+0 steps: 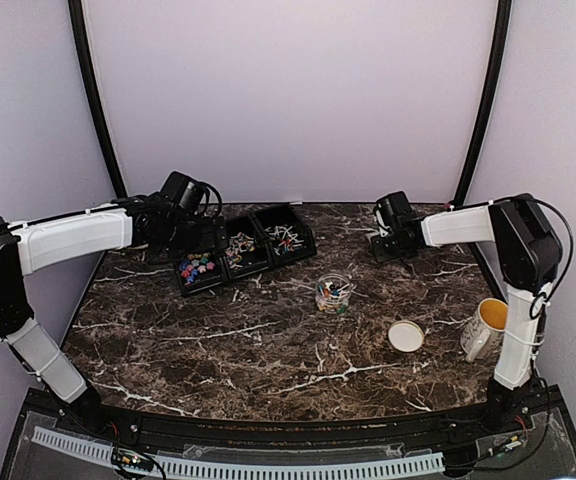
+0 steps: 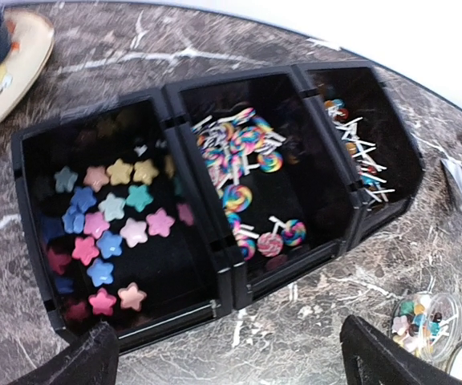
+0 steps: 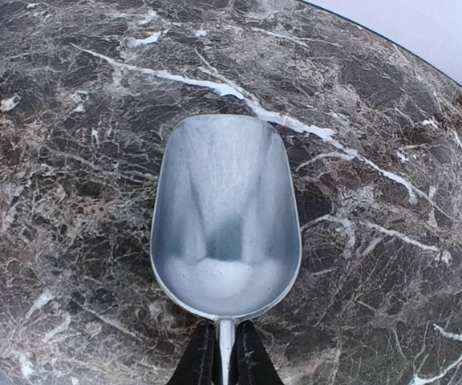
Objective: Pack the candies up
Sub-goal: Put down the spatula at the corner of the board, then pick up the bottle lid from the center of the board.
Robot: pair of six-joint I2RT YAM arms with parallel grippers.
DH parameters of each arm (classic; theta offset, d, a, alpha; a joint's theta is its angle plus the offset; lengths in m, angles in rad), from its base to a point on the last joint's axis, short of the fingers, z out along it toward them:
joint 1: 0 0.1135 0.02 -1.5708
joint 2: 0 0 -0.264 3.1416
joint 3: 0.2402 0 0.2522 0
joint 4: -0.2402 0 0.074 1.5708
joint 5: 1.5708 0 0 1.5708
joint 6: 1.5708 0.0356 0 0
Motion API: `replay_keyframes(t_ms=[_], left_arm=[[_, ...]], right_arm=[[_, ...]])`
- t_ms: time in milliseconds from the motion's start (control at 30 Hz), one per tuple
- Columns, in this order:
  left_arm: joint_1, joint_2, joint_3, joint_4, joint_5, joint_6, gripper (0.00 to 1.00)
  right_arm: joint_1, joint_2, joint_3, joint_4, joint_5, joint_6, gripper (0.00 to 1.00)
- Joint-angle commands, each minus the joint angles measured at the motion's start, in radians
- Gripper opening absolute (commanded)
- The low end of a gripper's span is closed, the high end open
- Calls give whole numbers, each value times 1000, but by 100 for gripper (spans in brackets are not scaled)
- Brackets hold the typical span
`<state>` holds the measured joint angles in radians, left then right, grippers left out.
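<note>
Clearly the packing is begun but not yet done. Most candies [image 2: 107, 233] sit in three black bins [image 2: 16, 160] at the far left of the counter [image 1: 218, 350]: stars in the left bin, swirl pops [image 2: 243, 152] in the middle one, small stick sweets [image 2: 359, 152] in the right. A clear jar [image 1: 334, 293] stands mid-counter, just right of and nearer than the bins, with mixed candies filling much of it and sticks reaching up to the rim. Its tan lid [image 1: 405, 336] lies off, near and to the right, beside a mug [image 1: 484, 328].

The left claw [image 2: 231, 361] hangs over the near edge of the bins, released wide and holding nothing. The right claw [image 3: 225, 361] is clenched on the handle of a metal scoop [image 3: 224, 216] at the far right; the scoop is empty and faces bare marble, well apart from bins and jar.

What seems left: more sweets into the jar, then the lid on.
</note>
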<state>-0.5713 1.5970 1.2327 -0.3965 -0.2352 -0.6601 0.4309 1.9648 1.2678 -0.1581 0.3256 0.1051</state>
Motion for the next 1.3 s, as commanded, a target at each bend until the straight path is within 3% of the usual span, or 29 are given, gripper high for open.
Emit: replay_keyframes(t_ms=[0, 200, 400, 1033, 1267], left_arm=[[-37, -55, -25, 79, -70, 108, 99], [-38, -101, -80, 185, 39, 262, 99], [-38, -220, -260, 388, 48, 282, 99], [-38, -246, -289, 369, 137, 272, 99], [-67, -309, -272, 309, 151, 286, 99]], right_arm=[[-22, 60, 62, 15, -35, -10, 10], [-36, 120, 131, -9, -55, -10, 13], [-37, 113, 142, -19, -65, -10, 20], [-33, -53, 70, -27, -30, -7, 35], [33, -210, -43, 15, 40, -36, 37]])
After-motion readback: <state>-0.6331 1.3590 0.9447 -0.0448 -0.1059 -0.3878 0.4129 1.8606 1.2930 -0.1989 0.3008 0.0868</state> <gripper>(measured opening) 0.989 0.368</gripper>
